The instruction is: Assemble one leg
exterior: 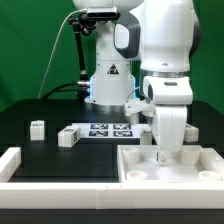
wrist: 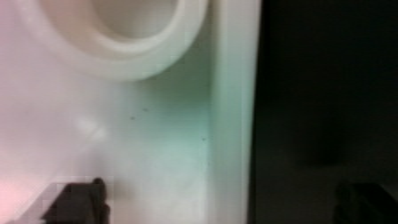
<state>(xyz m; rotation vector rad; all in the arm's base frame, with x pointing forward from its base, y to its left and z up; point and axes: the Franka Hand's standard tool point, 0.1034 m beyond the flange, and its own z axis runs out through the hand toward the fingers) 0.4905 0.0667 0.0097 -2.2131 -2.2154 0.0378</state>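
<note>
Two small white legs with tags lie on the black table in the exterior view's left, one (exterior: 38, 128) further left and one (exterior: 68, 137) beside the marker board. The large flat white panel (exterior: 185, 168) lies at the front right. My gripper (exterior: 163, 152) points down at the middle of the panel's far edge. In the wrist view, the panel surface (wrist: 160, 120) fills the left part of the picture, with a round corner recess (wrist: 128, 35). My gripper (wrist: 222, 205) is open, its dark fingertips (wrist: 75, 202) wide apart, astride the panel's edge. No leg is between them.
The marker board (exterior: 105, 130) lies flat behind the panel. A white rail (exterior: 60, 185) runs along the table's front with a raised end (exterior: 10, 158) at the left. The robot base (exterior: 108, 80) stands at the back. Another small white part (exterior: 138, 106) lies near the base.
</note>
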